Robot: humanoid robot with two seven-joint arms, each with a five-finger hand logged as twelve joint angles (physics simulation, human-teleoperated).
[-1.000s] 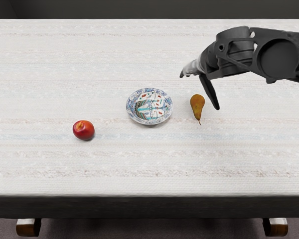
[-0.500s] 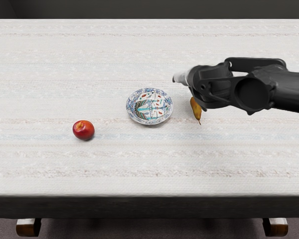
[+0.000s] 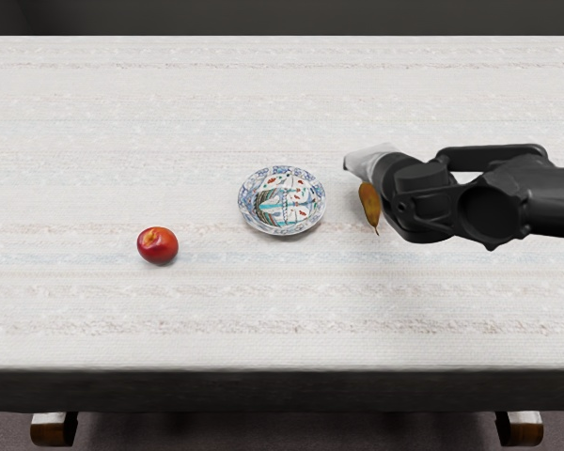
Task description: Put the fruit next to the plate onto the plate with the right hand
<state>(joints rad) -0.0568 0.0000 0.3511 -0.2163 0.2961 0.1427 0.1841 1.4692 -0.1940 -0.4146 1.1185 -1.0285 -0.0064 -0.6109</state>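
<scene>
- One blue-patterned round ceramic plate (image 3: 247, 200), one brown-yellow pear (image 3: 368, 201), one round red fruit (image 3: 157, 244).
- Pear just right of plate, long axis front-to-back, stem end nearward.
- One black right hand (image 3: 406, 194) beside pear, on side away from plate; grip impossible to tell.

A red, round fruit (image 3: 157, 245) with a small pale patch near its top lies alone on the left part of the counter (image 3: 282, 103), throwing a short, soft shadow beneath itself. The counter top is pale, off-white, with faint horizontal streaks of beige and light blue running from side to side. Its front edge (image 3: 282, 390) is a dark band. Below that edge, two brown wooden feet (image 3: 54, 428) show, one near each bottom corner, on a greyish floor (image 3: 282, 434). A dark wall (image 3: 282, 17) lies behind the counter's far edge.
</scene>
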